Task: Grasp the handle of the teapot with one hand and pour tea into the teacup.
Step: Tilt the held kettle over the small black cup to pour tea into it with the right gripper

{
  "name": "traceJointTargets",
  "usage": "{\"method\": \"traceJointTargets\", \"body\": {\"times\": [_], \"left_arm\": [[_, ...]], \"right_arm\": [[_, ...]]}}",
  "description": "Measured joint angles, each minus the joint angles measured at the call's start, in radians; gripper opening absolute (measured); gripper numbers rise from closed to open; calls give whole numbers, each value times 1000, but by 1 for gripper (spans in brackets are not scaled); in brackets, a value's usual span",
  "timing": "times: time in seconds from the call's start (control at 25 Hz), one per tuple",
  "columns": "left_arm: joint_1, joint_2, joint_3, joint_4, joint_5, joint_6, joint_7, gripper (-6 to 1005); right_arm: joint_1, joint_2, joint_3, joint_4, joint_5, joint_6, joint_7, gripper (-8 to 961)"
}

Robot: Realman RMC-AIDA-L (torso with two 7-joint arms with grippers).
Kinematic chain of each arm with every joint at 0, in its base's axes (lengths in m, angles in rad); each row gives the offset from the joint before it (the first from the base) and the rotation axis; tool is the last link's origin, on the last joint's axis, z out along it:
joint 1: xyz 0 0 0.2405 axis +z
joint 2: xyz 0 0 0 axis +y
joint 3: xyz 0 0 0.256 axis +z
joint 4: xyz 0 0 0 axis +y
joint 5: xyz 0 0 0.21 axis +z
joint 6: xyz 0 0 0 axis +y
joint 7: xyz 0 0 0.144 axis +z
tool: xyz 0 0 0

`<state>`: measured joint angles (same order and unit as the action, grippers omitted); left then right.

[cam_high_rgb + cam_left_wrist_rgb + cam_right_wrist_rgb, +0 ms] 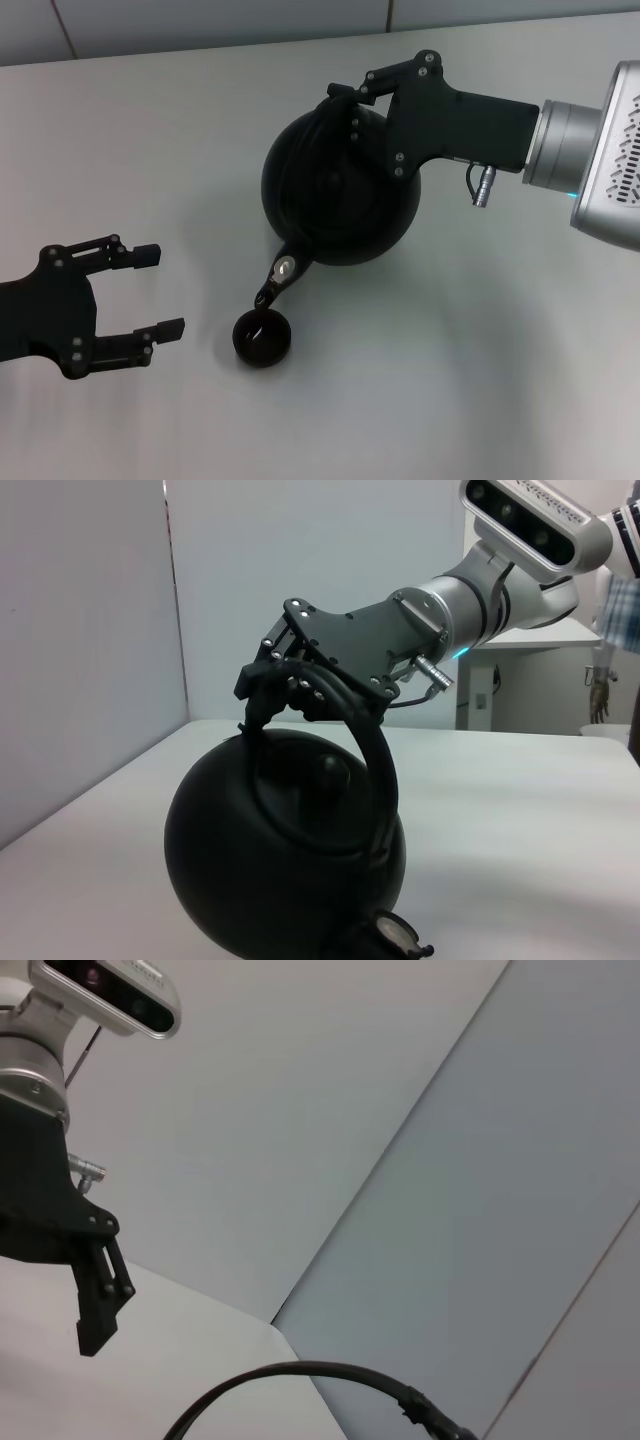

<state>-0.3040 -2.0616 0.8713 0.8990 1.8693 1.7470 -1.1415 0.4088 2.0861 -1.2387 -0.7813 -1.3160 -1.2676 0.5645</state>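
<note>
Spout (278,280) is tipping down right over the teacup (262,338) as the right pincer (352,95), clamped on the handle (368,742), is tilting the teapot (340,190) above the worktop (450,380); left pincer (165,292) is waiting wide open, empty, just beside the cup

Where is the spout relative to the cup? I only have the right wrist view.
Observer: The head view shows the teapot tilted, with its spout just above the far rim of the cup.
Operator: Are the jaws on the handle?
Observer: Yes. The left wrist view shows the right gripper with its jaws shut on the handle near its top.
Operator: Is the left gripper clear of the cup?
Observer: Yes. The left gripper is open beside the cup on the robot's left, not touching it.
</note>
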Motion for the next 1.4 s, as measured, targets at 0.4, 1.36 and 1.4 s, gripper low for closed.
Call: {"method": "traceJointTargets", "body": {"times": [0.4,1.36,1.4], "left_arm": [[0,0,0,-3,-3,-5,0,781],[-1,-3,0,-6,-5,-8,-1,781],[-1,-3,0,-4,-6,-9,-2,781]], "right_arm": [[-1,0,-12,-20,-27,21,0,96],[-7,2,-33,-92,-64,30,0,91],[-9,2,-33,-95,-64,30,0,90]]}}
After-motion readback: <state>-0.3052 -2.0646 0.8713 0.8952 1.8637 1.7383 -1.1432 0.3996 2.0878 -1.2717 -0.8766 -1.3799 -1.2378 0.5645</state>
